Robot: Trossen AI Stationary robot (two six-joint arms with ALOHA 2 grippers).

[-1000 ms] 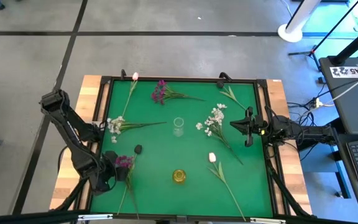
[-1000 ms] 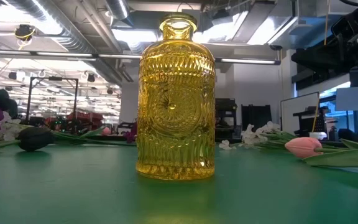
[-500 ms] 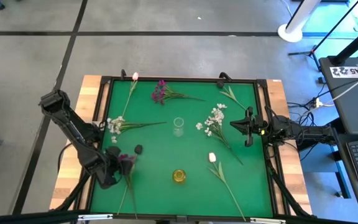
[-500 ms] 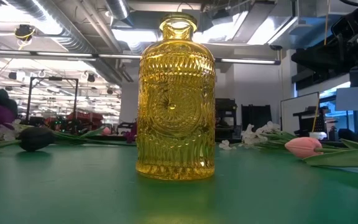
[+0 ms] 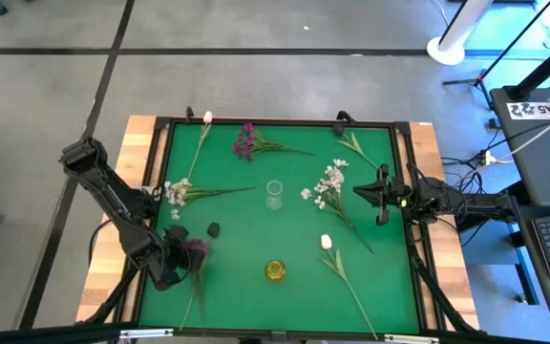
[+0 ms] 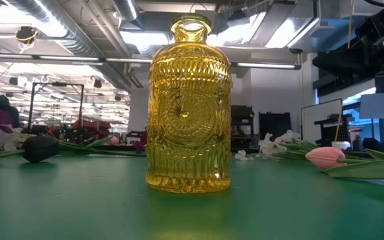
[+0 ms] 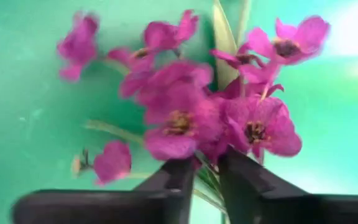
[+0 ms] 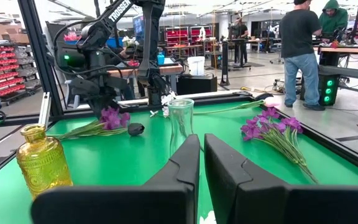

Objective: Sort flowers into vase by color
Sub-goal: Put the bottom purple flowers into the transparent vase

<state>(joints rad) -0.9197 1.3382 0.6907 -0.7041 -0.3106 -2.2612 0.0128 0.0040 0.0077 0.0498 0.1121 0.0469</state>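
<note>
Pinching magenta flower stem, left end effector fingers nearly together; stem mostly hidden.

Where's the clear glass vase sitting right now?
In the high view, the clear glass vase stands near the green mat's middle, between two white blossom sprays, with the yellow vase nearer the front edge.

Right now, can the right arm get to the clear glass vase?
Probably yes. The right gripper waits shut at the mat's right edge, and only a white flower spray lies between it and the clear vase.
</note>
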